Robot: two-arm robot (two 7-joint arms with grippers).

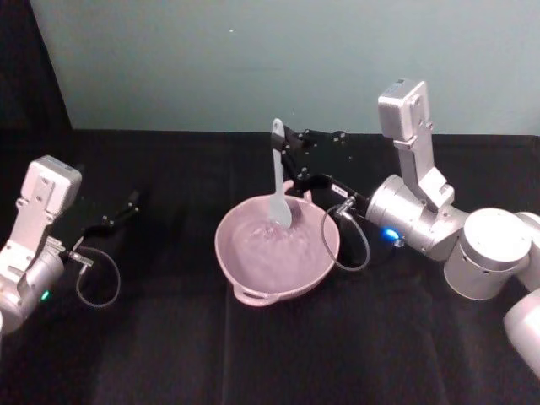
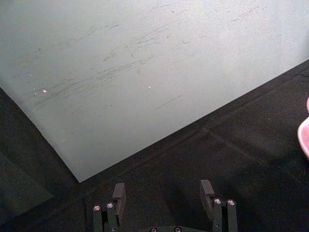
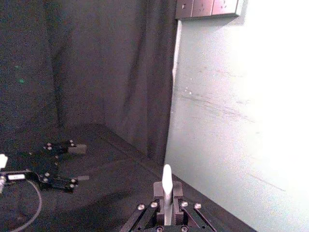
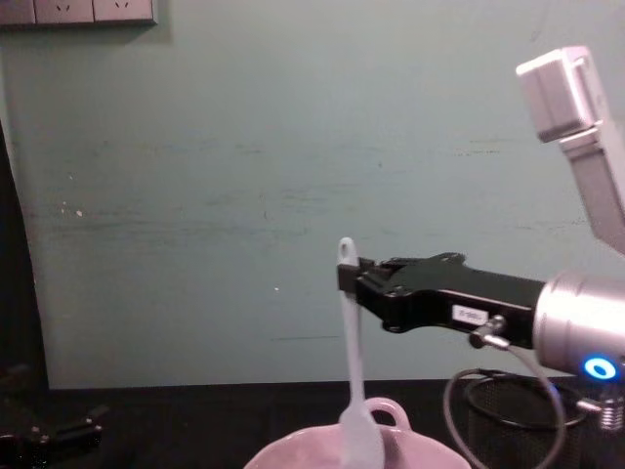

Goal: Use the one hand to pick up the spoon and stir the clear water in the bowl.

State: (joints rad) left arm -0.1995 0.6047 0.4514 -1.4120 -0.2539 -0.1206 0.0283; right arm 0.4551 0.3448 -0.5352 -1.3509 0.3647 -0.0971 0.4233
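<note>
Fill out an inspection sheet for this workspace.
Surface: black cloth tabletop.
Job's things: pink bowl mid-table; rippled water inside; white spoon upright, blade in the water.
Clutter: black mesh cup behind the right wrist.
Grippers: right gripper over the bowl's far rim, jaws shut on the spoon handle; left gripper parked at the left, jaws open.
Cables: one grey cable loop at the left wrist, another at the right.
Surroundings: pale green wall, wall sockets, black curtain.

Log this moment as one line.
right gripper: shut on spoon, handle upright | blade in bowl, in clear water | left gripper: open, parked at left
</note>
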